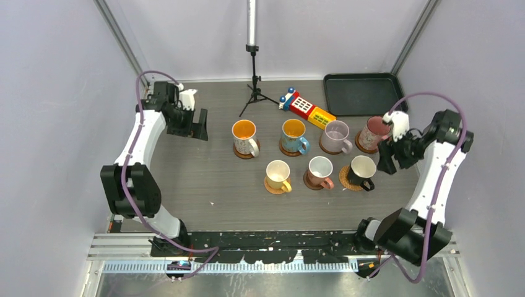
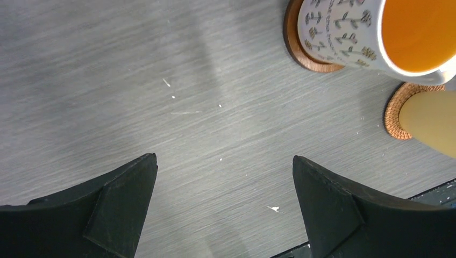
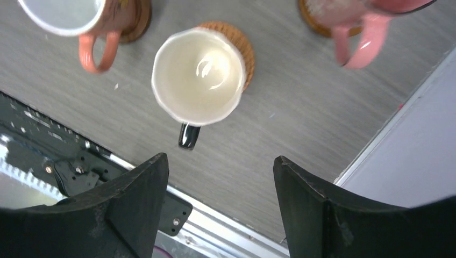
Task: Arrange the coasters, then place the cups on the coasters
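Right wrist | right gripper (image 3: 219, 159) jaws apart, empty | black cup (image 3: 198, 75) straight ahead, seated on woven coaster (image 3: 243, 45), handle pointing back toward jaws | left gripper (image 2: 225, 157) spread wide, empty, white patterned cup (image 2: 344, 32) off to one side | right arm nearer

Robot lab test cell indicated: grey table (image 1: 204, 179) enclosed by plain white panels (image 1: 56, 93); tripod (image 1: 253, 68) set at back; left arm (image 1: 139, 148), right arm (image 1: 433, 179) bolted to metal rail (image 1: 124, 246).
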`<state>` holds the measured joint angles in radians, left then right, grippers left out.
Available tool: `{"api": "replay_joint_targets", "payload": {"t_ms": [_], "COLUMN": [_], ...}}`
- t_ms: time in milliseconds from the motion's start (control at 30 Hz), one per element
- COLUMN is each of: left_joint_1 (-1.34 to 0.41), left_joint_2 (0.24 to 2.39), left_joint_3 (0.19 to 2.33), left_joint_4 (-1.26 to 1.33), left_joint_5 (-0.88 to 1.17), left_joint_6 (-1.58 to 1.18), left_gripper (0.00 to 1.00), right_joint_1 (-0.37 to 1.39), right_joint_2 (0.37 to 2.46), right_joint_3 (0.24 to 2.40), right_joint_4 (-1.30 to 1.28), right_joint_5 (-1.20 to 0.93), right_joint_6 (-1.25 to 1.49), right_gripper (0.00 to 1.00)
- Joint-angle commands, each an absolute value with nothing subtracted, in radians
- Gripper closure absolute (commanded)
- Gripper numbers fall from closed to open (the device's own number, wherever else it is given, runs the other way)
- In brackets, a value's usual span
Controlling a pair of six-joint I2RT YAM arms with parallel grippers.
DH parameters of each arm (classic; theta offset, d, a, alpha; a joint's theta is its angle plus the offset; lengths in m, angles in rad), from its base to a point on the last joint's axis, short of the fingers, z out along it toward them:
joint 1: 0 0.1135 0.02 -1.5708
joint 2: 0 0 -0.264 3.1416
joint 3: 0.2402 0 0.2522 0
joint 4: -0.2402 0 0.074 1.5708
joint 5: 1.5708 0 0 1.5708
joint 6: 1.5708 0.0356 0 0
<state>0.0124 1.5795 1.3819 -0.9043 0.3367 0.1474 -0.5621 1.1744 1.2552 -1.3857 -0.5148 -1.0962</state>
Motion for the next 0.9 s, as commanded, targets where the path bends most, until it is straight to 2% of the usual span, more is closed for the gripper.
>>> {"api": "replay_joint_targets", "payload": {"t_ms": [0,300,400,467,733,867], "left_joint_1": [0.015,0.014,0.015,0.012,-0.098,-0.117], "left_joint_2": [1.623,1.849,1.877,1.861,1.743,1.718], "left_joint_3": [1.566,2.059,2.148,2.142,1.857,1.804], "left_joint_4": [-1.024,-1.299,-1.31,-1.283,-1.129,-1.096], "left_joint_5": [0.317,0.191,0.172,0.191,0.112,0.108], "left_joint_6": [0.205,0.182,0.173,0.171,0.194,0.185], "left_gripper": [0.0,0.0,0.0,0.0,0.0,0.0], "right_joint_1": [-0.505,-0.217,-0.165,-0.135,-0.082,-0.08], "right_joint_2": [1.303,1.511,1.544,1.547,1.554,1.544], "right_joint_3": [1.447,1.669,1.692,1.68,1.654,1.635], "right_joint_4": [-1.321,-1.063,-1.001,-0.972,-0.943,-0.94], "right_joint_5": [-0.554,-0.449,-0.444,-0.429,-0.404,-0.403], "right_joint_6": [-0.818,-0.385,-0.298,-0.291,-0.288,-0.289], "right_gripper": [0.22,0.21,0.21,0.21,0.21,0.2]}}
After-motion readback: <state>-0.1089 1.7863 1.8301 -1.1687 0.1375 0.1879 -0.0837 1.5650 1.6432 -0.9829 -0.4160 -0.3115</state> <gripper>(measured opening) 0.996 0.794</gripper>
